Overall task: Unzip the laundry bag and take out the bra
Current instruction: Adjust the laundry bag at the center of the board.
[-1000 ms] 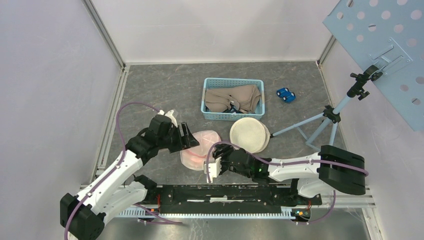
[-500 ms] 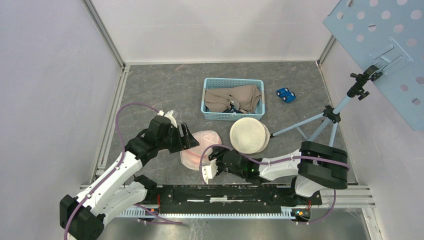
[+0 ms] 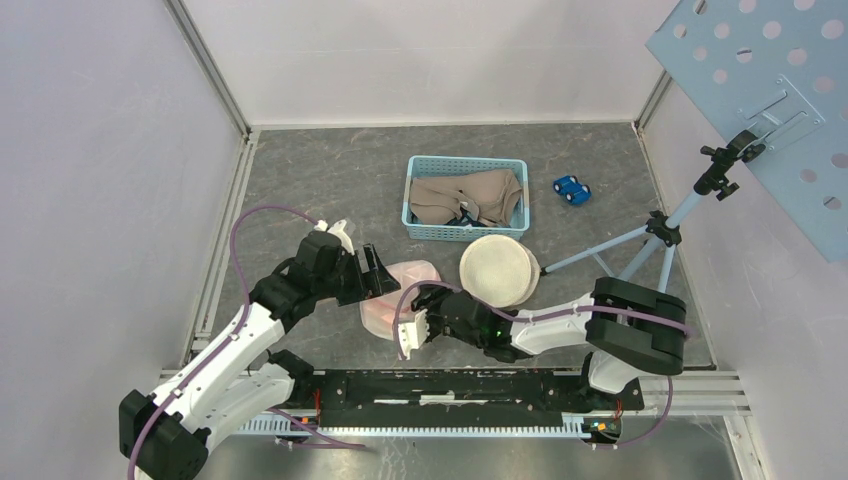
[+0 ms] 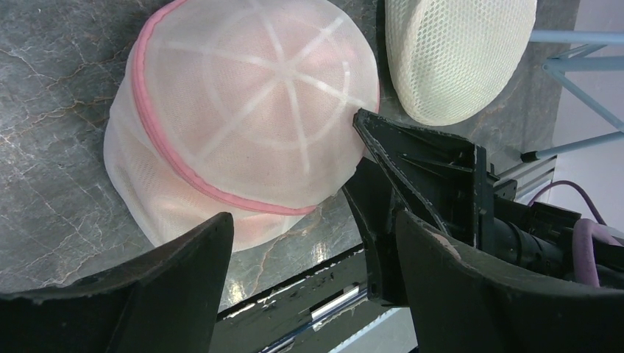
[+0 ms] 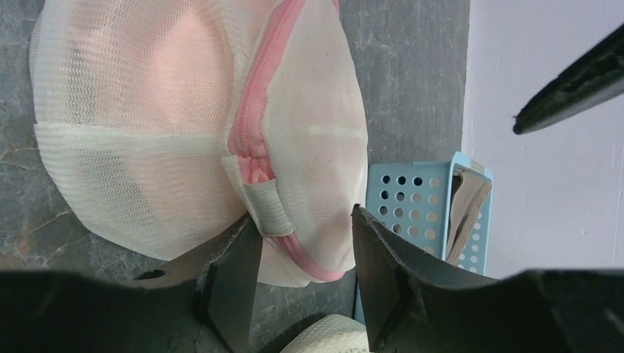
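Because the laundry bag (image 3: 400, 290) lies zipped on the table (image 3: 330, 180) between the two arms, treat this moment as the approach to the zipper, not yet the pull. The right gripper (image 3: 410, 335) sits at the bag's right edge with its jaws apart and nothing between them. In the right wrist view, its fingers straddle the fabric tab (image 5: 266, 204) that covers the end of the pink zipper (image 5: 254, 140). This placement suits a pinch on the slider, which appears to be tucked under that tab; the pull itself is not clearly visible. The left gripper (image 3: 378, 272) stands just beside the bag's left side, jaws spread wide and holding nothing. Judge this as a bracing position: the soft mesh dome is likely to slide or collapse if you drag the zipper without anchoring it. The bra (image 5: 176, 59) is inside the bag, showing only as a pink tint through the mesh. Note the cream mesh bag (image 3: 498, 268) just beside the laundry bag's right side; keep your sweep clear of it.
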{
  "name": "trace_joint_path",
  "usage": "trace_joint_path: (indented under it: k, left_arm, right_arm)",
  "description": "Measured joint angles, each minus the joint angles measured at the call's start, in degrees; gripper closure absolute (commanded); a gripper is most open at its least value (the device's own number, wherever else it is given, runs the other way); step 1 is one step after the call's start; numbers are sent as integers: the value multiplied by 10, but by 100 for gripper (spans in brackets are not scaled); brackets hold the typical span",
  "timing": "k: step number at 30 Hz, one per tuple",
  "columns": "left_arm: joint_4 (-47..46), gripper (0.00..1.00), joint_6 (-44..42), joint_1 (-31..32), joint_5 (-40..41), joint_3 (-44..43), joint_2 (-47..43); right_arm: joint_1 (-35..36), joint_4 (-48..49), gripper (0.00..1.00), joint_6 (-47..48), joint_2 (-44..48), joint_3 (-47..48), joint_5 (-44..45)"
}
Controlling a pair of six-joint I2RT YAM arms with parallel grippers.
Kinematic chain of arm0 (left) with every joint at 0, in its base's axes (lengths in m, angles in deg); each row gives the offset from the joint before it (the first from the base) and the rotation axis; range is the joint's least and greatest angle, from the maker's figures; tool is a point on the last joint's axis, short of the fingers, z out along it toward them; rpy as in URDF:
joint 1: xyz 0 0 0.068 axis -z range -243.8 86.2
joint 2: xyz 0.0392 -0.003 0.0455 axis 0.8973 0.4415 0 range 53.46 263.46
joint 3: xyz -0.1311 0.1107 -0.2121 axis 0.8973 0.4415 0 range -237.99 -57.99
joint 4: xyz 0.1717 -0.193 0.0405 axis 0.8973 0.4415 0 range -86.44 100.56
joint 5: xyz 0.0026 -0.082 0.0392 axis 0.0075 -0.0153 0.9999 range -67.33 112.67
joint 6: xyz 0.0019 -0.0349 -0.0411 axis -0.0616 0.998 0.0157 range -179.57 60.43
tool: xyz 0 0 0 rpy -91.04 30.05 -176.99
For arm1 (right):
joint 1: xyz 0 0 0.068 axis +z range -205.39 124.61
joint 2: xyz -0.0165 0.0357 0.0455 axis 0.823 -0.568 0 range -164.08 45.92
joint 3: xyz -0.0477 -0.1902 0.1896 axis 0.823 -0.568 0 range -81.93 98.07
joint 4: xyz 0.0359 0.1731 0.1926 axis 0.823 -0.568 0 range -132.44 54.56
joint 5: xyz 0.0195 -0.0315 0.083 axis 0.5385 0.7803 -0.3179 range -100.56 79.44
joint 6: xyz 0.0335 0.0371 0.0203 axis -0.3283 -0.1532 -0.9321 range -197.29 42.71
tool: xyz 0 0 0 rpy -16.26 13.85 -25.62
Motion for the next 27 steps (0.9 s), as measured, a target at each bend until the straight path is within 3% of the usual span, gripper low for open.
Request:
trace_joint_path:
  k: [3, 7, 14, 21, 27]
  left_arm:
    - [0, 12, 0, 0, -1, 0, 1]
    - [-1, 12, 1, -2, -1, 0, 3]
    - [-2, 14, 1, -4, -2, 0, 8]
    - [-3, 19, 1, -4, -7, -8, 7]
    - [-17, 17, -1, -4, -34, -16, 3]
  right_arm:
    - [-3, -1, 52, 3, -11, 9, -9]
    - [-3, -3, 73, 6, -21, 14, -13]
    - [-3, -17, 100, -17, 7, 13, -14]
    - [-4, -61, 100, -83, 114, 12, -32]
    - [-12, -133, 100, -161, 140, 20, -62]
